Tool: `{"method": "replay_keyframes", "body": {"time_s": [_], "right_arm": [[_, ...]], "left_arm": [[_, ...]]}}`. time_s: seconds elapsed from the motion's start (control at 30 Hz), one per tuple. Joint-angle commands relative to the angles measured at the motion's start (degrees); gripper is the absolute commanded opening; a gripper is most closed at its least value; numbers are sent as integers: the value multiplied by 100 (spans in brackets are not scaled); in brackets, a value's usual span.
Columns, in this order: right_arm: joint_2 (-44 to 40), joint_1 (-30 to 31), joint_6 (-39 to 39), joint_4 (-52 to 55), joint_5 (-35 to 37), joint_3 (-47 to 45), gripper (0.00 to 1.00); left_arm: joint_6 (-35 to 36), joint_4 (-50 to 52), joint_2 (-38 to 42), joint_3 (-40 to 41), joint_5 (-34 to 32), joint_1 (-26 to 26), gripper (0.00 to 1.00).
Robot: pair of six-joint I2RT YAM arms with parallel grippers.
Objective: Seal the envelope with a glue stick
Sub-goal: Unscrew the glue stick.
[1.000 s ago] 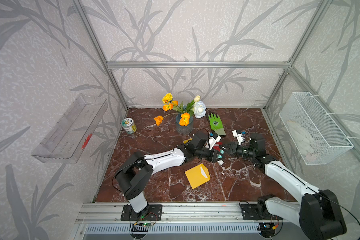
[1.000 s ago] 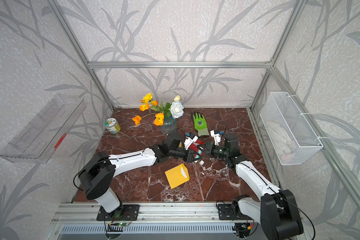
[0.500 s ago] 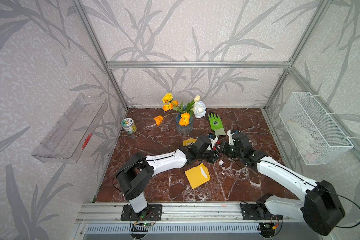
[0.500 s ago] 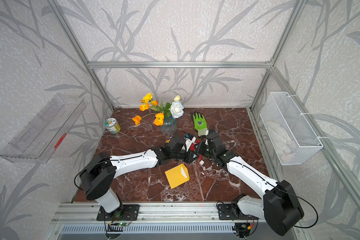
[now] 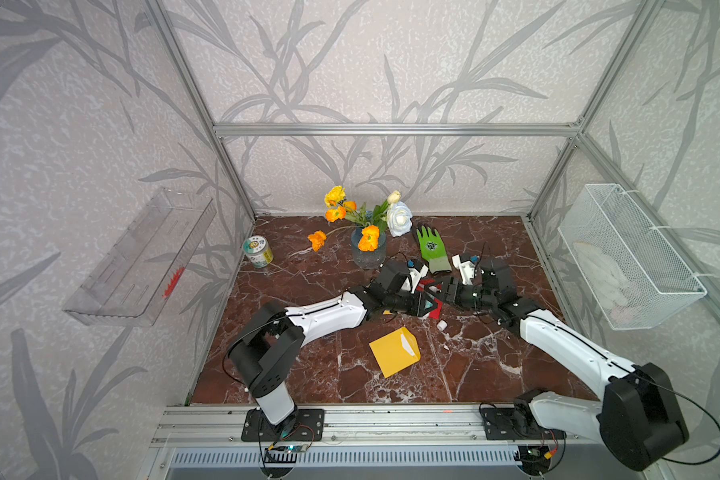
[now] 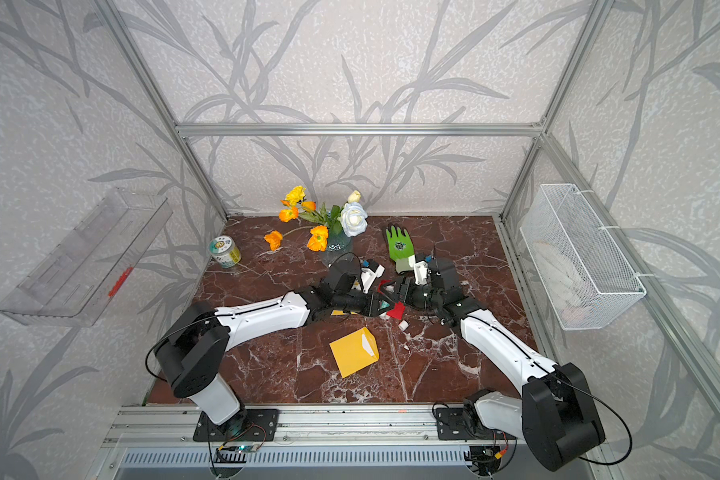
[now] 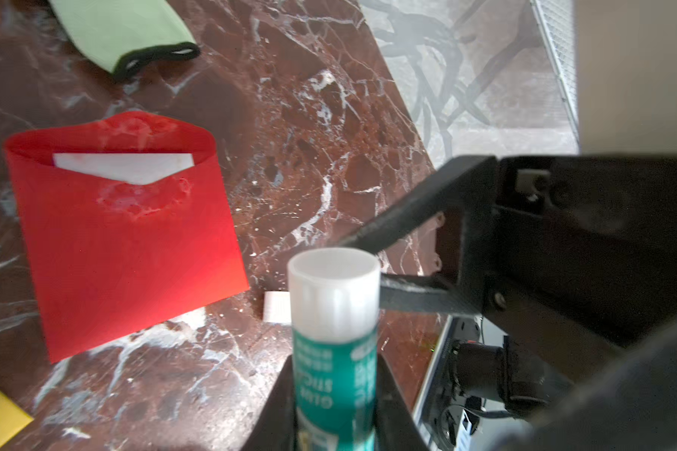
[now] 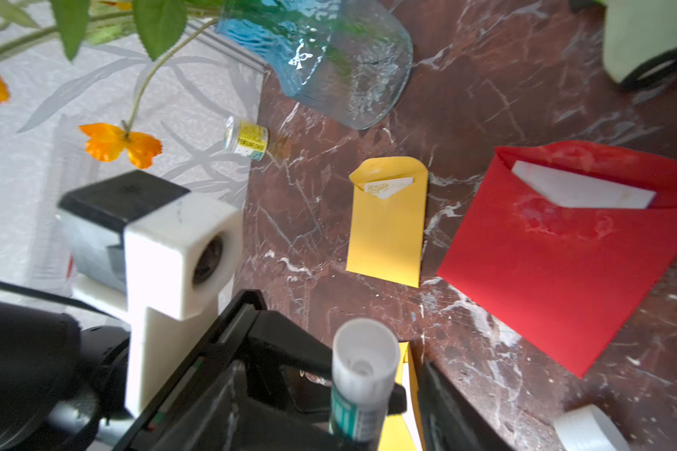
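Observation:
My left gripper [image 7: 335,390] is shut on the glue stick [image 7: 335,312], a white tube with a teal label and a white end pointing at my right gripper. The right gripper [image 8: 341,375] stands open around that white end [image 8: 362,363], its jaws wider than the stick. One of its fingers [image 7: 415,293] lies close beside the cap. Both grippers meet just above the table [image 5: 329,374] in both top views, left [image 5: 427,305] and right [image 5: 445,291]. The red envelope [image 7: 126,234] lies under them with its flap open, a white card inside and a glue smear.
A yellow envelope [image 5: 393,351] lies in front of the arms and another [image 8: 387,222] beside the red one. A small white cap-like piece [image 5: 441,325] sits on the table. Behind stand a flower vase [image 5: 368,253], a green glove [image 5: 432,245] and a tin can [image 5: 257,251]. A wire basket [image 5: 624,257] hangs at the right.
The right arm swung in toward the left gripper, then drew back a little. Its jaws have opened round the stick's white end. The left gripper kept its hold.

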State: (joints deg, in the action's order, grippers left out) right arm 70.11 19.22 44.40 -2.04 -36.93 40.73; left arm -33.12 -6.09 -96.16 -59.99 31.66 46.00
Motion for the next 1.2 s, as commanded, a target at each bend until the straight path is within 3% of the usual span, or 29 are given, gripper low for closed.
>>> {"method": "replay_keyframes", "body": {"time_s": [0.0,0.1,0.27,0.63,0.77,0.93,1.17], "right_arm": [[-71,-279,168,-822,-1149,-223,68],[-94,-346,210,-976,-1327,-240,64],[59,-419,221,-1047,-1690,-206,47],[165,-446,292,-1139,-1678,-294,27],[213,-493,323,-1171,-1661,-317,27],[192,-595,325,-1115,-1645,-304,38],[109,-603,151,-830,-1645,-259,31]], "left_arm": [[25,-359,315,86,624,12,0],[12,-425,353,133,766,11,0],[-167,-753,390,250,885,4,0],[-173,-768,274,197,1036,-9,0],[-170,-805,282,256,1092,1,0],[-166,-816,322,325,1071,-2,0],[-178,-850,267,321,1019,-6,0]]}}
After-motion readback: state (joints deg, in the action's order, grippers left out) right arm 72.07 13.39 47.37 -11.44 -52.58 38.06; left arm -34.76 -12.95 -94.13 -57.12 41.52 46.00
